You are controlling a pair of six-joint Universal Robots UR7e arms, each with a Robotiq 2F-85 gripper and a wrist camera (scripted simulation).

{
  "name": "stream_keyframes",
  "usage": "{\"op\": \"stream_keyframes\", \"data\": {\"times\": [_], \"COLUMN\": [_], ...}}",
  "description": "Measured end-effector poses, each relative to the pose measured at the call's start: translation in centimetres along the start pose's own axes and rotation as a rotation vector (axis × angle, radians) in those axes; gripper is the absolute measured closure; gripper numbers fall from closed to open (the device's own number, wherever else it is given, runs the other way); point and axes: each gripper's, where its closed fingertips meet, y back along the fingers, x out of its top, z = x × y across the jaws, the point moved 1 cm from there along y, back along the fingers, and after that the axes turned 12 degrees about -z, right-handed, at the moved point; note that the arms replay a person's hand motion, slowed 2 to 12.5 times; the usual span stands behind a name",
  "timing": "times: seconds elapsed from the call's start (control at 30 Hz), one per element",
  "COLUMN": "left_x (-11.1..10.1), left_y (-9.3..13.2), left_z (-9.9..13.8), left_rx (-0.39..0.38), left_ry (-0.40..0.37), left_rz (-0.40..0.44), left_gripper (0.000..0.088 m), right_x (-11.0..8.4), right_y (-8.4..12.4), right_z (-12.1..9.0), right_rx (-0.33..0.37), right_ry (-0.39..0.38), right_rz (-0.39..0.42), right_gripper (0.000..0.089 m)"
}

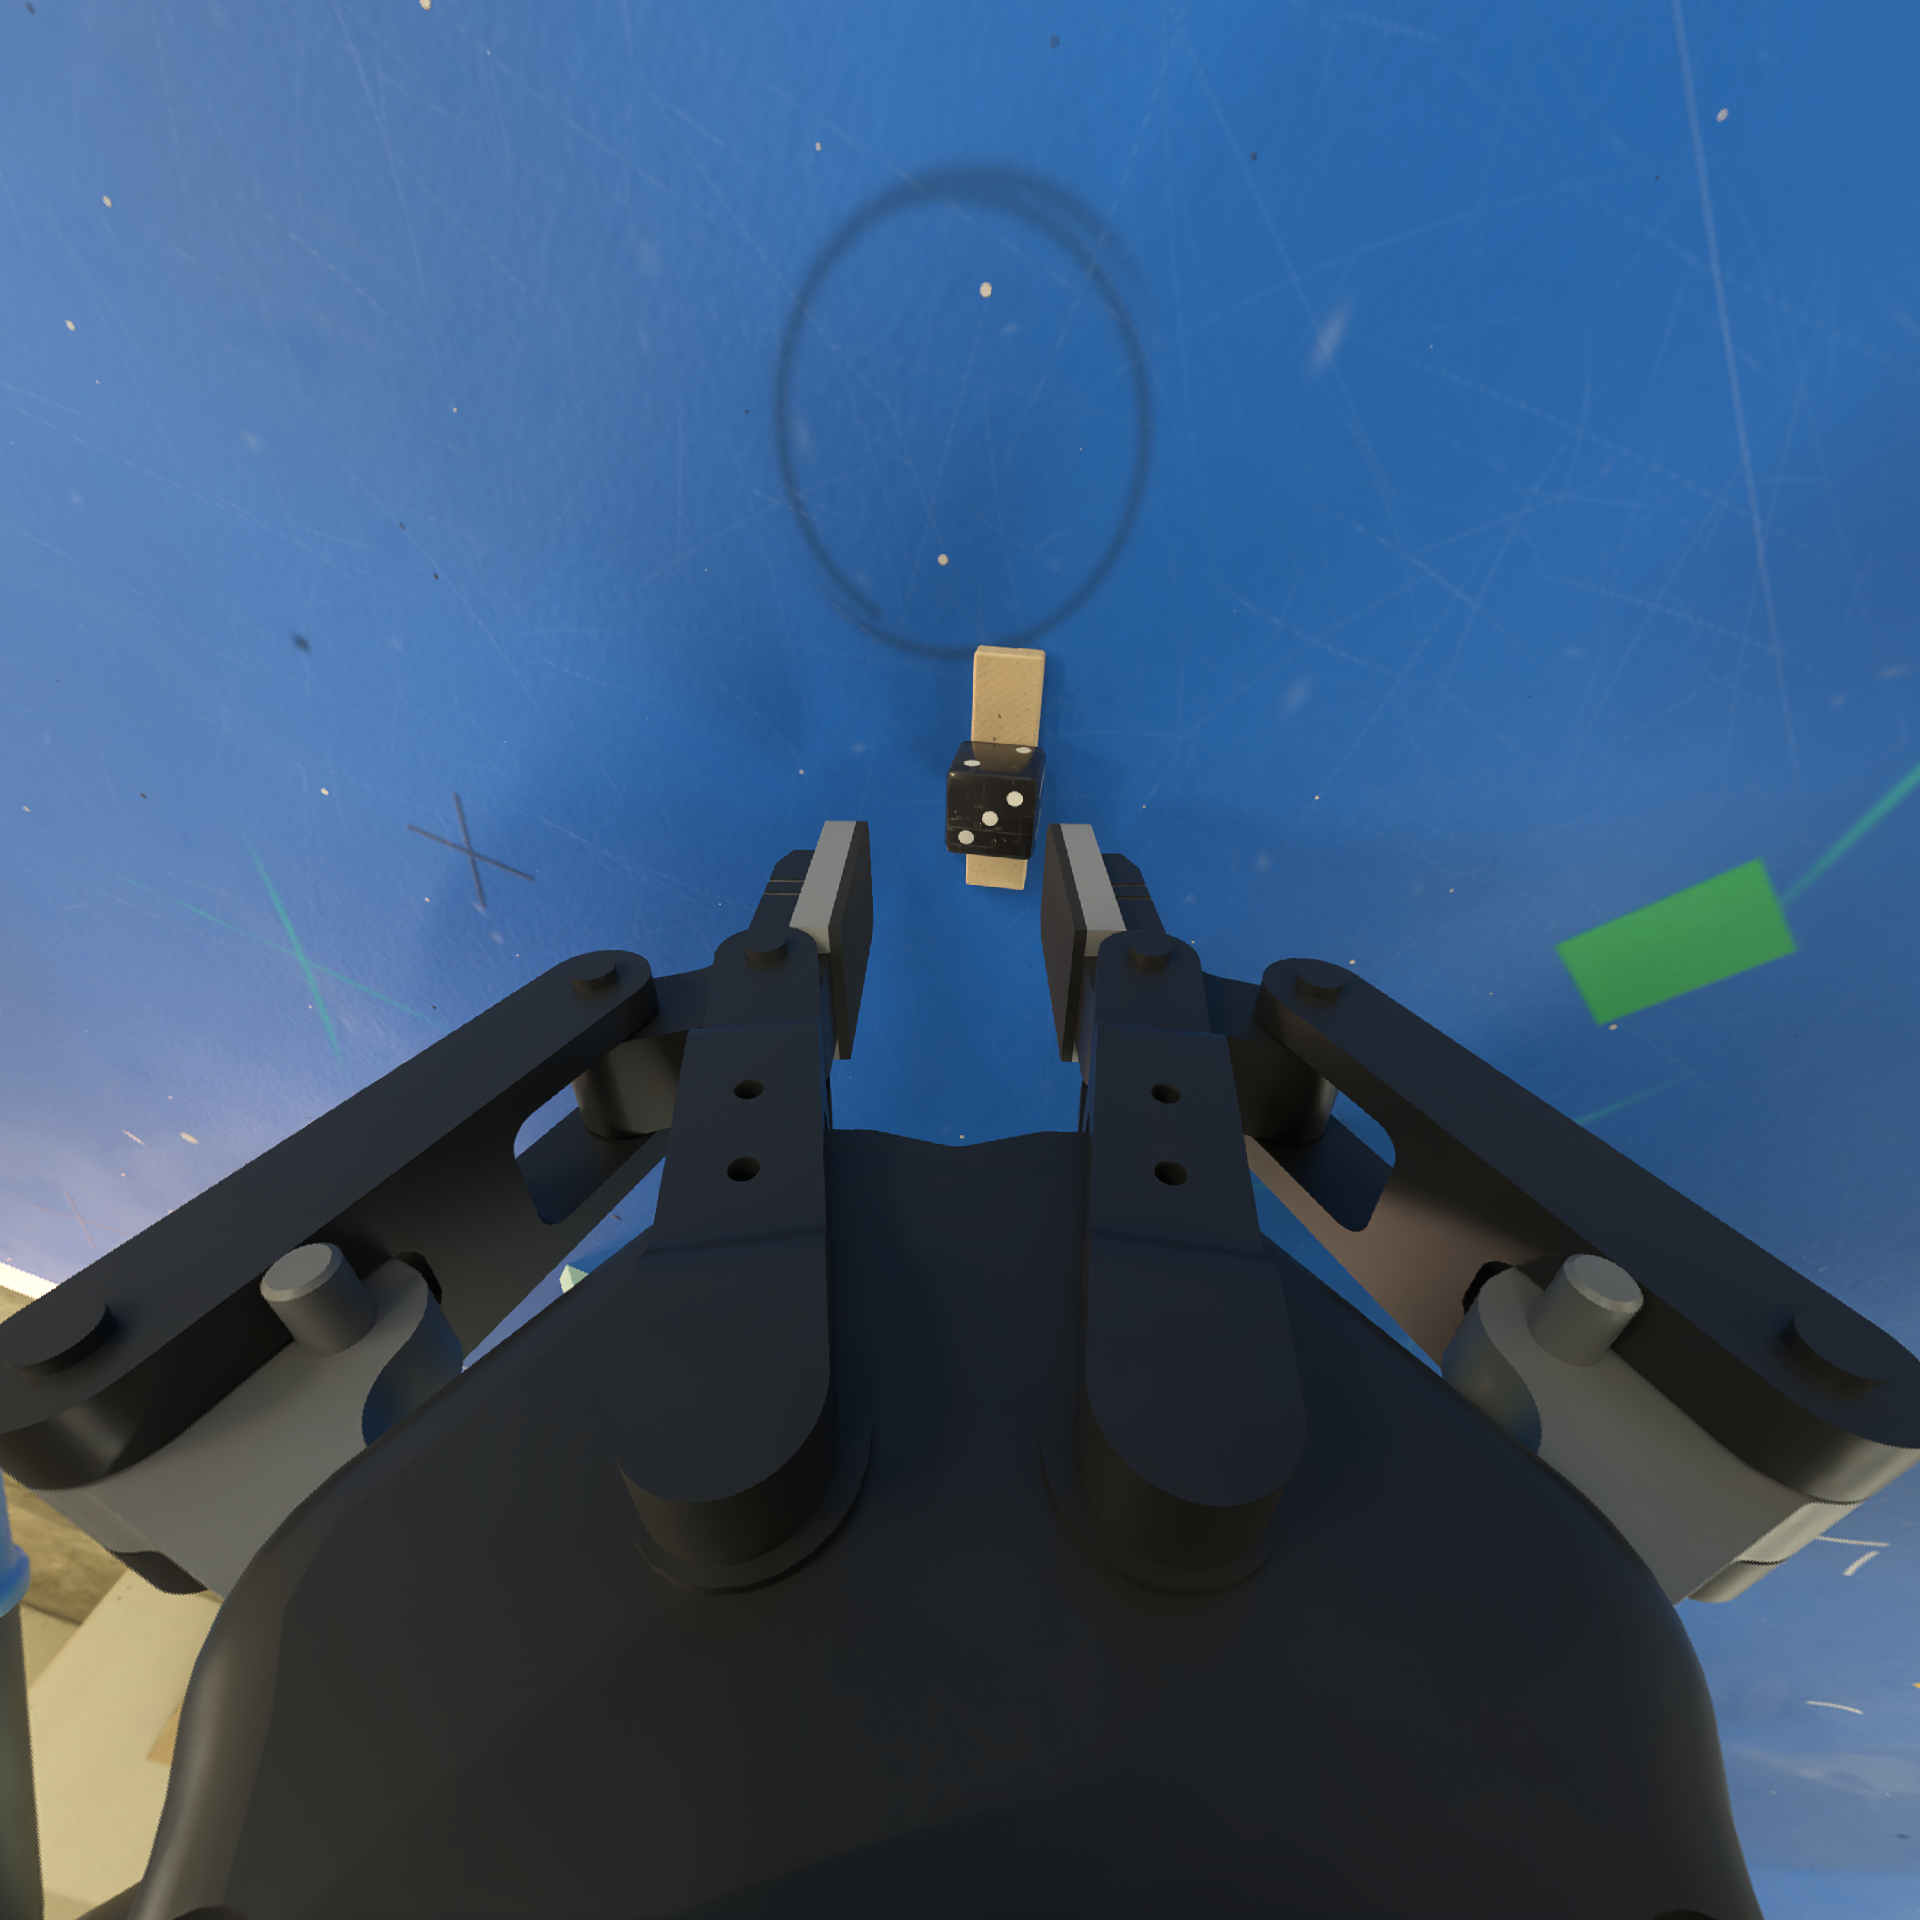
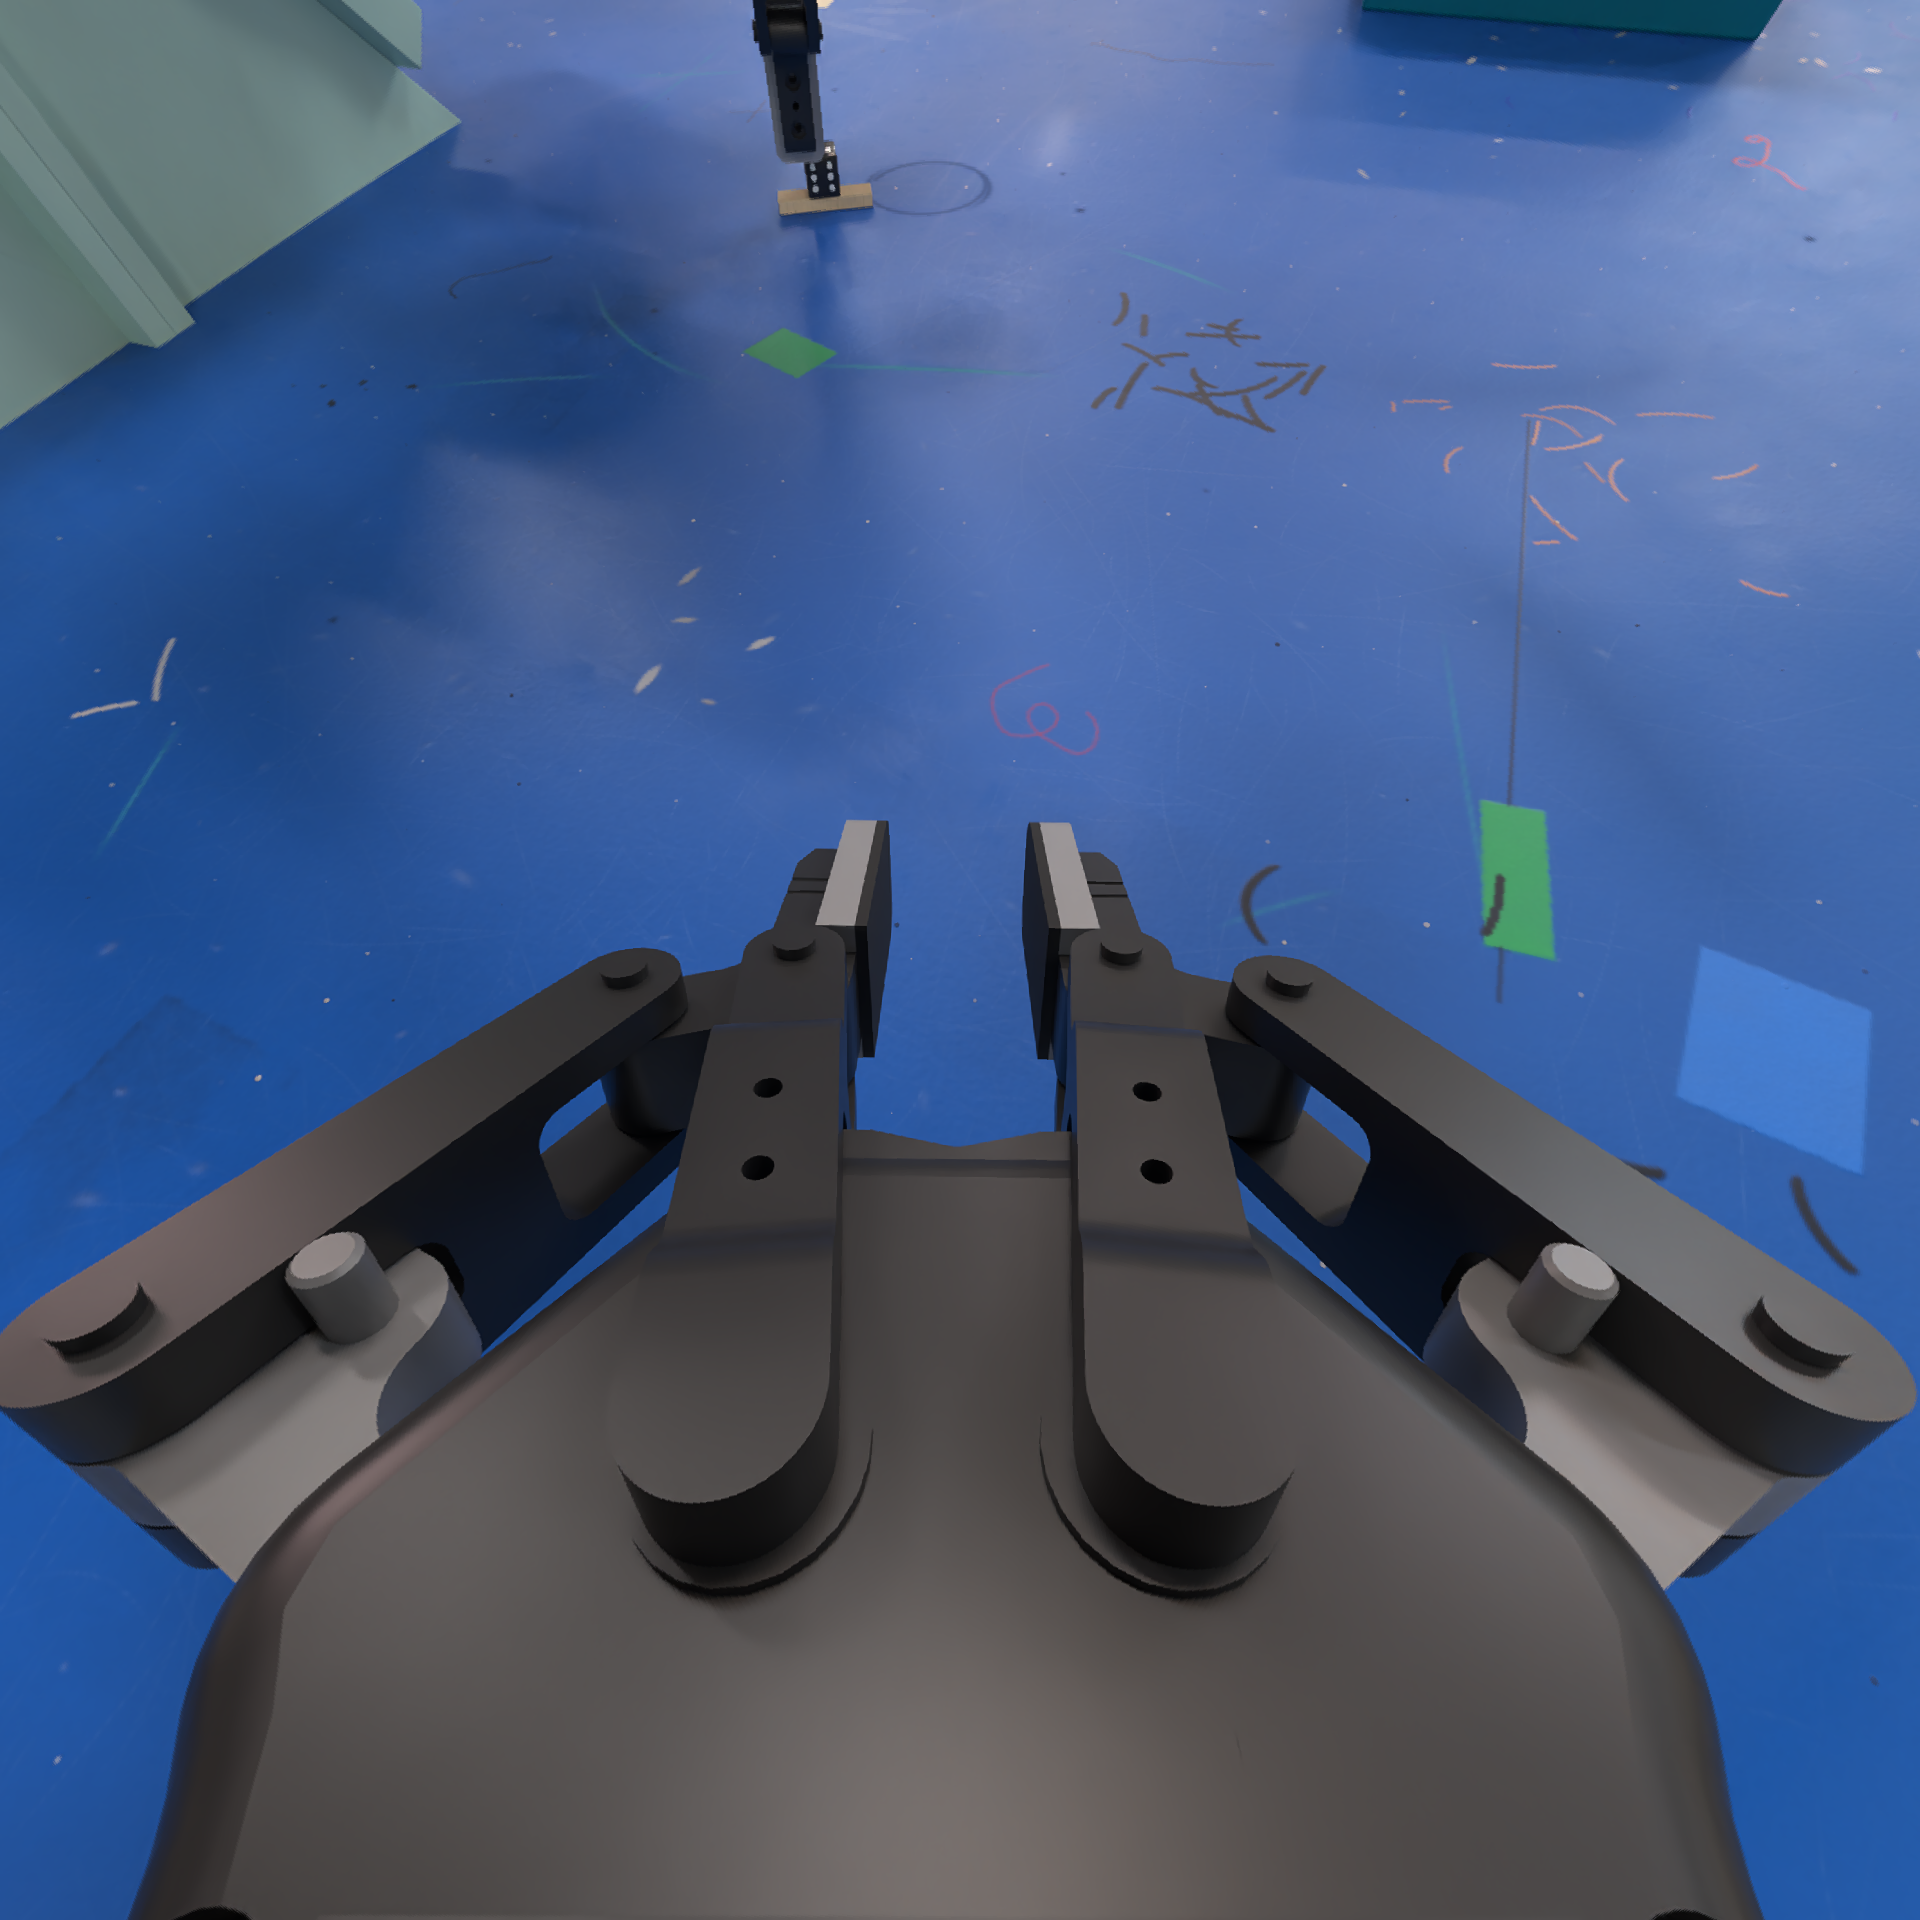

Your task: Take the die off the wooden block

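Note:
A black die with white pips point(image 1: 995, 798) sits on a pale wooden block point(image 1: 1006, 694) that lies flat on the blue table. My left gripper point(image 1: 956, 831) is open and empty, hovering just above and short of the die, with the die ahead of the gap between the fingertips. In the right wrist view the left gripper point(image 2: 802, 145) hangs far off over the die point(image 2: 823, 179) and block point(image 2: 826, 200). My right gripper point(image 2: 956, 831) is open and empty over bare table, far from the block.
A drawn dark circle point(image 1: 966, 416) lies just beyond the block. Green patches point(image 1: 1675, 940) point(image 2: 790, 351) point(image 2: 1517, 878) mark the table. A pale green structure point(image 2: 156, 156) stands at the far left and a teal box point(image 2: 1558, 12) at the far right.

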Motion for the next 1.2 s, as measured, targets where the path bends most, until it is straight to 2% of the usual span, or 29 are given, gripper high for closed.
{"op": "stream_keyframes", "data": {"times": [0.37,1.2], "left_x": [0.4,1.1], "left_y": [-0.3,-0.6], "left_z": [0.1,0.1], "left_rx": [-0.036,-0.041], "left_ry": [0.012,-0.008], "left_rz": [0.009,0.023], "left_gripper": [0.0560,0.0566], "right_x": [0.0,-0.1], "right_y": [0.0,-0.2], "right_z": [0.0,-0.2], "right_rx": [0.000,0.010], "right_ry": [0.003,0.006], "right_rz": [-0.003,-0.012], "right_gripper": [0.0660,0.0661]}}
